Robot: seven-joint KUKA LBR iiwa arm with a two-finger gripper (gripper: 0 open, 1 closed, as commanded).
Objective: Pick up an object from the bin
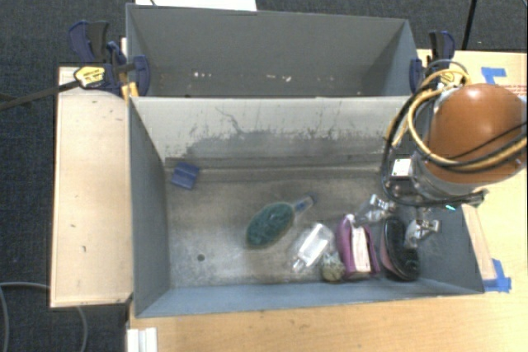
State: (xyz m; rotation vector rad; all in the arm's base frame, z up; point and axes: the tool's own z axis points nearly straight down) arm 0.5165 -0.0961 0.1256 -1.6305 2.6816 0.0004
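End effector [403, 220] over black oval obj [401, 255], right of bin [150, 210], grip state can't tell, purple pack [356, 250] just beside

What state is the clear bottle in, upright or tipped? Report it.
Tipped. The clear bottle lies on its side, between the teal brush and the purple pack.

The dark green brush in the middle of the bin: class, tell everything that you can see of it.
The brush has an oval dark green head, fuzzy-looking, and a short bluish handle pointing to the back right. It lies flat on the grey bin floor. A small clear bottle lies just right of it; contact cannot be told.
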